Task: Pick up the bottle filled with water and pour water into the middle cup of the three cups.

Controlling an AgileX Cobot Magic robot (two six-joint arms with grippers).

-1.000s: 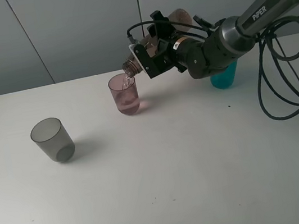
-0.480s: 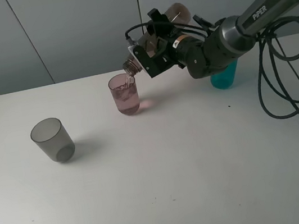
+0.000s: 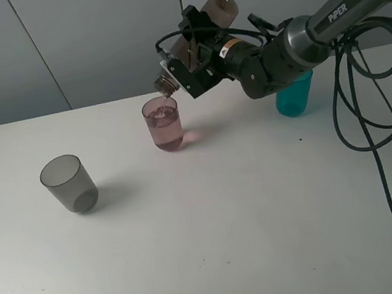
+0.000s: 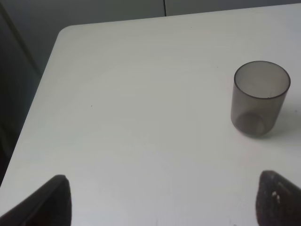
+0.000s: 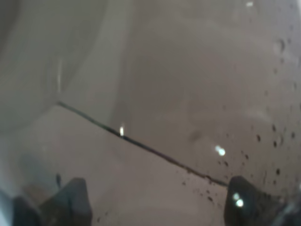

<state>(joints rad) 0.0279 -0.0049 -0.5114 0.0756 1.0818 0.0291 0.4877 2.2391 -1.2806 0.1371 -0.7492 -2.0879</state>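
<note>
Smooth white bench [image 3: 230,223] carries it all. The right pincer [image 3: 191,57] clamps tight round the smoky translucent bottle [image 3: 217,8], tipped neck-down over the pink middle cup [image 3: 163,124], midsection hidden. The teal cup [image 3: 294,100] sits half-masked behind the arm [image 3: 312,31]. The left pincer [image 4: 162,202] is spread, empty, tips cropped.

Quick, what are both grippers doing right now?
Left gripper: open, holding nothing.
Right gripper: closed on the bottle.
</note>
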